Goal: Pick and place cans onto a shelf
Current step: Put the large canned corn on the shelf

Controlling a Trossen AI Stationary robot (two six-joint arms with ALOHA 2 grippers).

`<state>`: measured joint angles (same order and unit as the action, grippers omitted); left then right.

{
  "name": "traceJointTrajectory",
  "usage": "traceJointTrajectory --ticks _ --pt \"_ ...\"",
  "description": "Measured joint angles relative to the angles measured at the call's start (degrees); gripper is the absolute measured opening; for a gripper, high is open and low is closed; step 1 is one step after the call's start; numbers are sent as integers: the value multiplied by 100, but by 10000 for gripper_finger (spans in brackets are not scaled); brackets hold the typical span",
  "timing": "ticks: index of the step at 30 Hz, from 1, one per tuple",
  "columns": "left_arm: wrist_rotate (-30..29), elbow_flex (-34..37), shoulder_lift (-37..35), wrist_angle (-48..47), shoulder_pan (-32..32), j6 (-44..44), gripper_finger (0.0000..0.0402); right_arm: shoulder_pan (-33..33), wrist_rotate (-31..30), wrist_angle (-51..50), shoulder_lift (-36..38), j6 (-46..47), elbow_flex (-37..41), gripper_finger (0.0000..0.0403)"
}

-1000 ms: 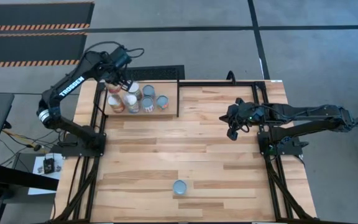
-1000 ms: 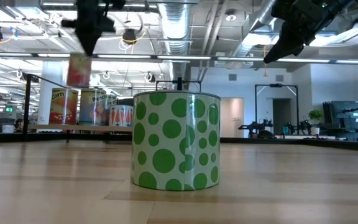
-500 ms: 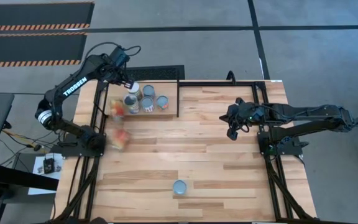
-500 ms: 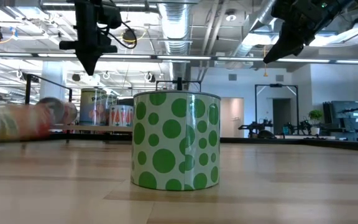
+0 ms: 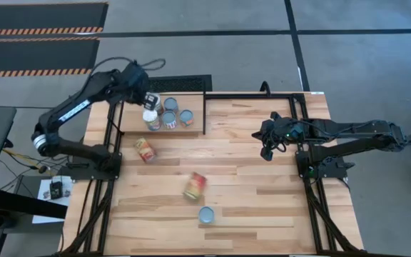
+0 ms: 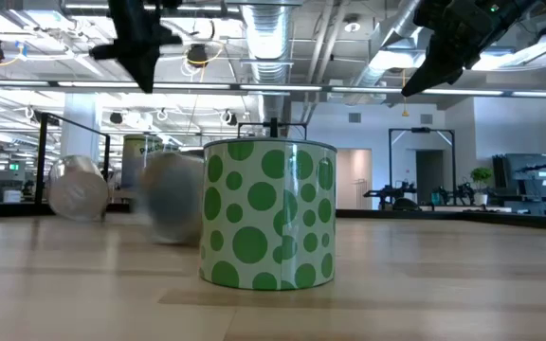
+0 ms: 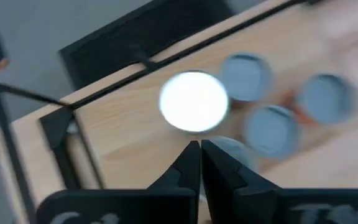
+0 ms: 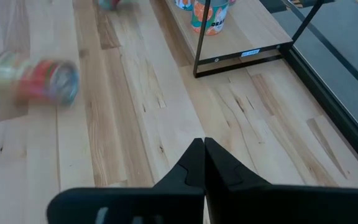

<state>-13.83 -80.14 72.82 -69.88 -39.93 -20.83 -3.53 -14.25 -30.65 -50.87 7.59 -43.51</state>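
Observation:
The shelf (image 5: 129,116) stands at the table's far left with several cans upright on it, among them a white-topped one (image 7: 194,101) and bluish-topped ones (image 7: 245,76). My left gripper (image 5: 148,97) hangs shut above these cans and touches nothing. Two cans lie on their sides on the tabletop: one (image 5: 145,150) in front of the shelf, one (image 5: 195,186) near the middle, blurred in the right wrist view (image 8: 35,79). A green-dotted can (image 6: 268,213) stands upright near the front edge. My right gripper (image 5: 266,151) hovers shut over the table's right half.
The shelf's black rod frame (image 5: 205,113) stands up at its right end. Black frame rails (image 5: 312,207) run along the table's left and right edges. Bare planks lie between the shelf and my right gripper.
Two cans have toppled off the shelf's left end and rolled over the table toward its near edge; one lies in front of the shelf, the other has come close to the dotted can. My left gripper, still shut, has shifted a little toward the right above the shelf.

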Motion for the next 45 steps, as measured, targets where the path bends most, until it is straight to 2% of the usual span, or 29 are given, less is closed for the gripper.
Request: traceJointTrajectory --ticks 5,8,10,13,16,20,23,27,30,36,40,45 --pt "107 0 -445 40 1328 -669 0 0 66 -2 0 30 0 11" --pt "-72 0 -518 88 2228 -1272 0 -4 607 -152 2 509 0 10" --pt "-340 0 -509 124 2791 -1755 0 5 1283 -473 2 1327 0 13" --pt "-730 23 -439 344 3517 -2434 0 369 2124 -1131 2 3256 0 31" --pt "-924 273 -397 705 4091 -2950 0 1418 2612 -1721 2 5128 0 69" --pt "-905 744 -358 1217 4517 -3286 0 3421 2742 -1770 -20 7527 0 121" --pt "-892 1070 -330 1616 4612 -3227 0 4740 2259 -1625 -134 8923 -2 133" --pt "-839 1370 -333 2126 4564 -2847 0 5837 1479 -1461 -321 10382 -2 106" --pt "-751 1403 -335 2266 4553 -2377 0 6270 1139 -1199 -493 10642 -2 82" --pt "-751 1403 -337 2466 4549 -1684 0 6411 1306 -1007 -746 10076 -2 74" --pt "-755 1403 -337 2463 4590 -1747 0 6296 1477 -964 -758 9835 -2 85" --pt "-760 1413 -337 2447 4848 -2045 0 5919 1445 -1072 -758 9270 -2 120"
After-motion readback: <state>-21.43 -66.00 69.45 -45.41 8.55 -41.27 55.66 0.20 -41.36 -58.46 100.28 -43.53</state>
